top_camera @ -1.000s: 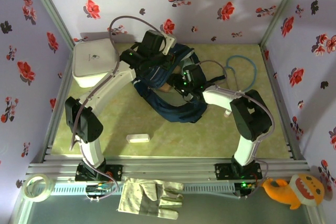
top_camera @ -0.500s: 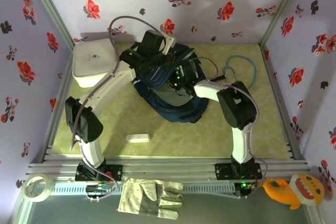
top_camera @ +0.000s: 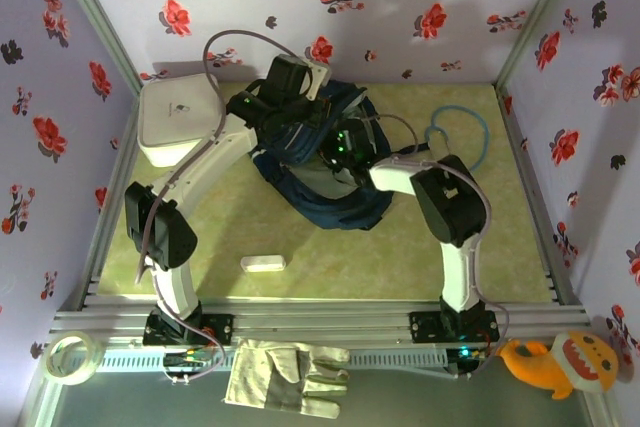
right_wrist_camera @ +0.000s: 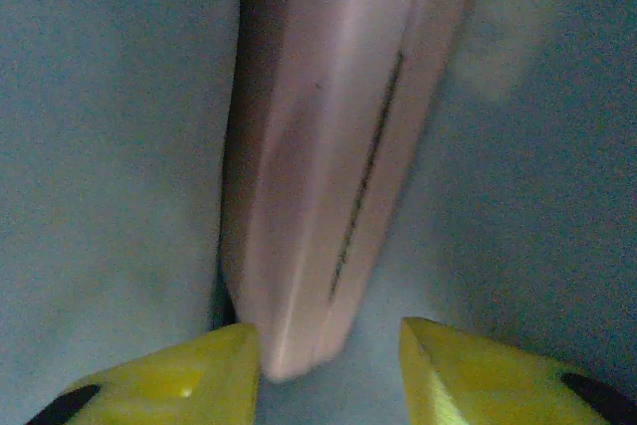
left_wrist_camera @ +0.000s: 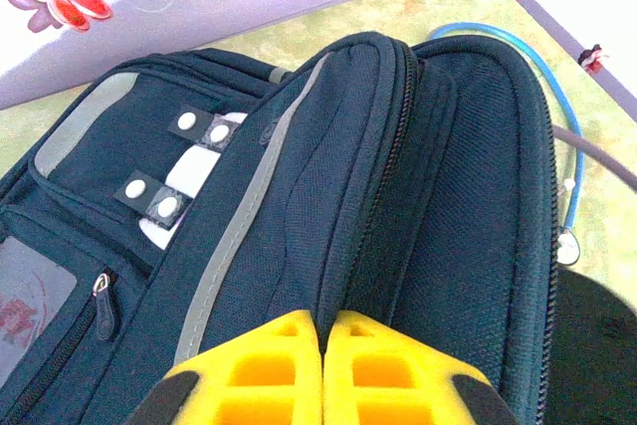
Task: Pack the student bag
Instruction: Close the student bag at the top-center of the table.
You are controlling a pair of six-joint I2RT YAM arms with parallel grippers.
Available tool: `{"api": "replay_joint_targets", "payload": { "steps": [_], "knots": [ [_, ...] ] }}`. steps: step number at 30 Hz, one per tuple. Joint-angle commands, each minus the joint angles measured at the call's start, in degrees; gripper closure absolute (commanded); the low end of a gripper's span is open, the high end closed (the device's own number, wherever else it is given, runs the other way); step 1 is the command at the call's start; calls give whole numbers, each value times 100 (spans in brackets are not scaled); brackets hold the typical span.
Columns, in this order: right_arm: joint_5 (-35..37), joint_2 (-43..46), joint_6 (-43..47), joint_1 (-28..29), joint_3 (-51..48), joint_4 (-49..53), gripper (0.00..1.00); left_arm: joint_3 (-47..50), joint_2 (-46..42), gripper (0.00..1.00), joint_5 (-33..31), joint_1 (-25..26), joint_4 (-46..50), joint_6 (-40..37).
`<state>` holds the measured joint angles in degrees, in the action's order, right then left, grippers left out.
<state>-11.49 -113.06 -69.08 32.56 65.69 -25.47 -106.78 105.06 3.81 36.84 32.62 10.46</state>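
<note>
Overhead, we saw a white rounded box (top_camera: 180,122) at the upper left of the frame. Just right of it the left arm (top_camera: 215,162) stretched up to the student bag (top_camera: 335,205), which lay on the green table (top_camera: 400,267) at the centre, slightly above the middle. A small white bar (top_camera: 263,263) lay on the table below the bag, well apart from it. In the left wrist view the left gripper (left_wrist_camera: 323,330) sat at the bottom centre with its yellow fingers pressed tightly together against a fold of the bag's navy top; we could not tell whether fabric was pinched between them. The right gripper (right_wrist_camera: 328,340) sat amid the bag's blue-grey fabric with its fingers parted. The near end of a flat pinkish object (right_wrist_camera: 328,146) lay between them, beside the finger at lower left and clear of the one at lower right. A blue cable (top_camera: 465,117) curled on the table at the upper right.
</note>
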Motion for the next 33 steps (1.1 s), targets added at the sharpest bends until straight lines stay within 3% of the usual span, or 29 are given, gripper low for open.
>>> {"api": "replay_joint_targets", "payload": {
  "steps": [1,5,7,11,15,17,22,27,33],
  "knots": [
    [237,907,52,-134,-662,-257,55,-113,-69,100,193,-89,-714,136],
    [687,2200,19,-408,-2010,-577,48,-36,0,100,531,-96,-690,374],
    [784,2869,118,-719,-2415,-213,45,-131,105,99,824,-96,-583,648],
    [1092,4042,715,-1284,-2562,1388,36,-144,266,78,1335,-89,-653,1098],
    [1350,4801,1291,-1486,-2367,2487,28,127,264,56,1348,-130,-755,1283],
    [1386,4978,1480,-1501,-2238,2793,24,359,195,49,1338,-203,-860,1468],
    [1210,5000,1741,-1504,-1841,3397,19,1492,-188,43,1338,-652,-1325,2132],
    [942,4733,1790,-1444,-1600,3694,17,3095,-734,42,1353,-1283,-1927,2857],
    [841,4435,1633,-1231,-1594,3564,17,4322,-1132,46,1543,-1641,-2472,3421]
  ]
}}
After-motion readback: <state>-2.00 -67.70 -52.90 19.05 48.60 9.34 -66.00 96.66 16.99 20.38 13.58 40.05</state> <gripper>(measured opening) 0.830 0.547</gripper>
